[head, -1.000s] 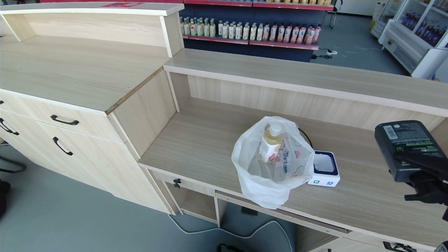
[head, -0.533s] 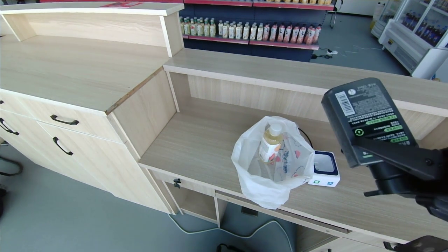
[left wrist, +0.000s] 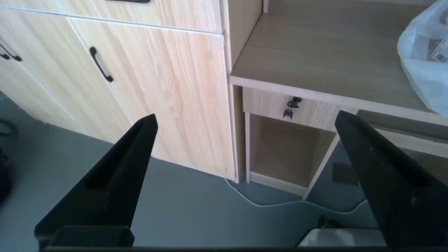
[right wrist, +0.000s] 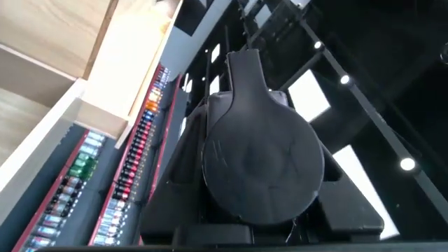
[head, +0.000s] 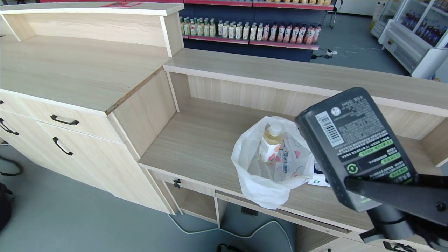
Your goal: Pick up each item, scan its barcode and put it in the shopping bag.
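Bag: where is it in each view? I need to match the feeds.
Head: bag at centre, on the counter's near edge.
Left wrist: bag at the frame edge, on the counter past the drawer lock.
Right wrist: faces the black bottle and drink shelves.
Shared landmark: the drawer lock, head and left wrist.

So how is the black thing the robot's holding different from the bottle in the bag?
The black pack is dark, flat and boxy; the bottle is round, pale yellow, white-capped. The pack is held in the air by the right gripper, tilted; the bottle stands upright inside the shopping bag. Both carry printed labels.
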Motion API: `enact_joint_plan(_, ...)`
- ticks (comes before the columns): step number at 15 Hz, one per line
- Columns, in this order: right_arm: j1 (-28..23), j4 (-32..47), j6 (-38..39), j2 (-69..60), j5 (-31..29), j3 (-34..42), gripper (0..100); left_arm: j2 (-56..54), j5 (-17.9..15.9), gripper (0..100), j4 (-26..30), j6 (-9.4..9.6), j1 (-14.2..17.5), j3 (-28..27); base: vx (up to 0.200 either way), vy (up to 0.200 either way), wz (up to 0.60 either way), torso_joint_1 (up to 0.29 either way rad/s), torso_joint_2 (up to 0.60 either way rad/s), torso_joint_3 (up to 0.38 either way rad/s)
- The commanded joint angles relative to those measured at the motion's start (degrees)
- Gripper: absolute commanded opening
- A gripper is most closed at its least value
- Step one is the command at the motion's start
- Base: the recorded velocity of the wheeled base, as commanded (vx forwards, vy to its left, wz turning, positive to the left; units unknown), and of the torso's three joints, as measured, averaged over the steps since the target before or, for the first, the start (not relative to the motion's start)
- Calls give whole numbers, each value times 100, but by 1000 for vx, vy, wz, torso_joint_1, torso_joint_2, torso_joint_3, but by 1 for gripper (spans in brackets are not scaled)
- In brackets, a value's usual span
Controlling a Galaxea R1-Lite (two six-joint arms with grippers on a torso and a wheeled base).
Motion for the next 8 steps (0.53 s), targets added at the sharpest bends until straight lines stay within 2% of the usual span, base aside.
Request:
enact_joint_plan(1,92,4,-37,26,55,12,0,-2,2,100,-1,-1,0,0,0,0,0,0,0,0)
enact_joint_plan(4,373,13,-37,-1,108,21,0,-2,2,100,-1,-1,0,0,0,0,0,0,0,0)
enact_joint_plan(8,320,57,-37,-159,415,56,0,-2,2,100,-1,-1,0,0,0,0,0,0,0,0)
